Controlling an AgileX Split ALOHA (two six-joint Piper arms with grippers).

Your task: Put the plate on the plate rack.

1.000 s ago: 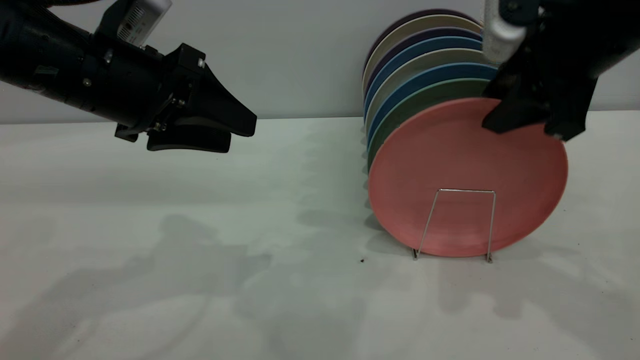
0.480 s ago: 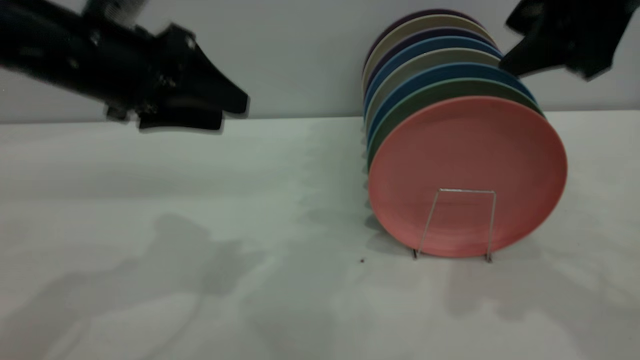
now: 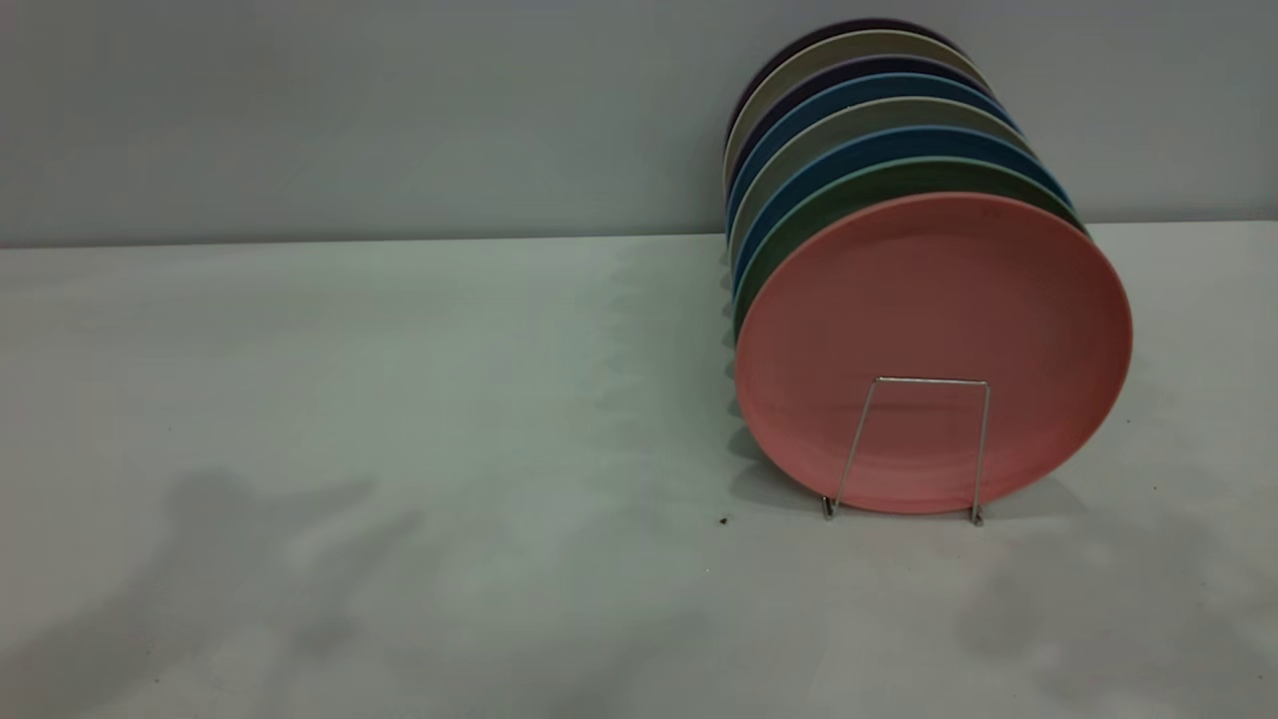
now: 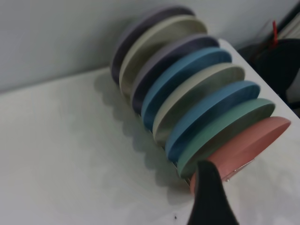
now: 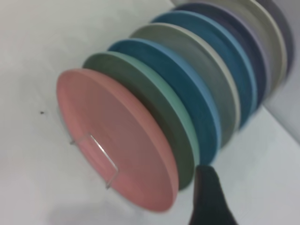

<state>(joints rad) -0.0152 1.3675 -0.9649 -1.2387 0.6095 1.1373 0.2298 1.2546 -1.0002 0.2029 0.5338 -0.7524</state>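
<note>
The pink plate (image 3: pixel 934 350) stands up in the plate rack (image 3: pixel 907 449), nearest of the row, a small gap from the green plate (image 3: pixel 899 180) behind. Lots of bare table (image 3: pixel 349 399) lies to its left. Only the wrist views show one dark finger (image 4: pixel 211 199) of each gripper; open or closed, I cannot tell.

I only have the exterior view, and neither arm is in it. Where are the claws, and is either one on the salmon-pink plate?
Observer: The left wrist view shows the left claw off the salmon-pink plate, looking at the row from one side.
Operator: And the right one?
Observer: The right claw is also clear of it, on the row's other side.
Operator: From the front I can't judge the lean.
Observer: Side-on, the plate tilts parallel to the teal-green plate next to it, behind the end loop of the plate rack.
</note>
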